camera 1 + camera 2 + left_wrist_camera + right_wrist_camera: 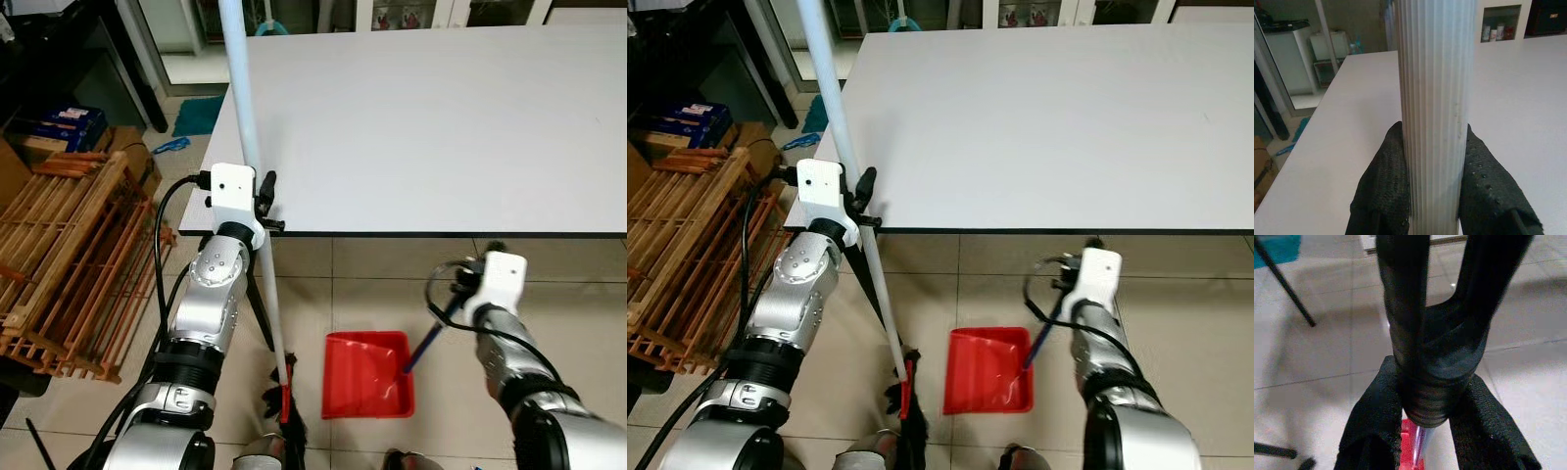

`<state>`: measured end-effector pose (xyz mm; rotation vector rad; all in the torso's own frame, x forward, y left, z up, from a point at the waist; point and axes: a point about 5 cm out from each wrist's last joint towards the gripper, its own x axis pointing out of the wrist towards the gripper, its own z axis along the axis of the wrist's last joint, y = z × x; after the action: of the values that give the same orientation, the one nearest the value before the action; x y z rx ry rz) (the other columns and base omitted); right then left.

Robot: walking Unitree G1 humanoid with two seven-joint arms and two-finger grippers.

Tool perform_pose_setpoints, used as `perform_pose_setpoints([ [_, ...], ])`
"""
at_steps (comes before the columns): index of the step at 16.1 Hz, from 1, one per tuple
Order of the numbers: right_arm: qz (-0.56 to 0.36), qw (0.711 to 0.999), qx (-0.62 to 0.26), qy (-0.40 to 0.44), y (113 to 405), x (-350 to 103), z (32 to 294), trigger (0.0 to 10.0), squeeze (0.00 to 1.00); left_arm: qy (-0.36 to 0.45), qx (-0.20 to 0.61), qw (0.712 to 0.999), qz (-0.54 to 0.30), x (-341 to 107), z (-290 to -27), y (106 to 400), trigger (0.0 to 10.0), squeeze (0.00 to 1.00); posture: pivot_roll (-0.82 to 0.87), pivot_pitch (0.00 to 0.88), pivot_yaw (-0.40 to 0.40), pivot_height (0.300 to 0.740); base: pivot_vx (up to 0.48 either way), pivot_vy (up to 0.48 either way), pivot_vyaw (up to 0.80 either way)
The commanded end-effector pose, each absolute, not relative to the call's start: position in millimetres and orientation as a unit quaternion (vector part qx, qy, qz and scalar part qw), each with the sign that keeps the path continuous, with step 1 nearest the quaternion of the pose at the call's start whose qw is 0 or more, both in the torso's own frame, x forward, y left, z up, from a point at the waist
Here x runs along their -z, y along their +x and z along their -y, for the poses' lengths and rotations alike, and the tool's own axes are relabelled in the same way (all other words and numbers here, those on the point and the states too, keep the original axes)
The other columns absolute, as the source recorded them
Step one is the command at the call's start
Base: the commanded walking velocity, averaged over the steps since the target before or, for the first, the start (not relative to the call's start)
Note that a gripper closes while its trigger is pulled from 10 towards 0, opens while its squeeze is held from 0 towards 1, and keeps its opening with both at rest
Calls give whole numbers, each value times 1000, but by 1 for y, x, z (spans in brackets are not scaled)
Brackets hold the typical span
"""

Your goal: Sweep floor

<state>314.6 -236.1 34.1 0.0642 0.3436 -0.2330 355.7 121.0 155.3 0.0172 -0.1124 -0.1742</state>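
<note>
Left eye view: left gripper [263, 204], left of centre, clamps white broom pole [257, 186]; pole slants from top edge to broom head [287, 411] at bottom centre. Right gripper [1436, 431] closed on dustpan handle [425, 346]. Red dustpan [367, 374] flat on floor, just right of broom head.

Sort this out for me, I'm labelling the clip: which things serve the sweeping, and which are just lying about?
Sweeping:
broom, held by the left gripper
red dustpan, its handle held by the right gripper

Lying about:
white table
wooden rack
blue boxes
</note>
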Motion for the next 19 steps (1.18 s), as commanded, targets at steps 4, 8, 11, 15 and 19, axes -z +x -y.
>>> perform_pose_setpoints([
  [4, -139, 980, 136, 32, 315, -42, 246, 10000, 0, 11, 85, 994, 62, -158, -118, 359, 10000, 0, -44, 50, 85, 740, 0, 0, 0],
  [8, -112, 986, 120, 37, 321, -50, 237, 10000, 0, 12, 81, 995, 56, -150, -122, 356, 10000, 0, -46, 49, 79, 740, 0, 0, 0],
  [11, -100, 988, 111, 43, 327, -56, 230, 10000, 0, 19, 74, 997, 30, -130, -131, 349, 10000, 0, -48, 49, 69, 740, 0, 0, 0],
  [15, -110, 989, 91, 48, 329, -53, 218, 10000, 0, 23, 56, 998, 21, -123, -135, 344, 10000, 0, -34, 49, 50, 740, 0, 0, 0],
  [19, -114, 988, 85, 59, 327, -50, 212, 10000, 0, 20, 54, 998, 22, -121, -134, 341, 10000, 0, -28, 55, 45, 740, 0, 0, 0],
])
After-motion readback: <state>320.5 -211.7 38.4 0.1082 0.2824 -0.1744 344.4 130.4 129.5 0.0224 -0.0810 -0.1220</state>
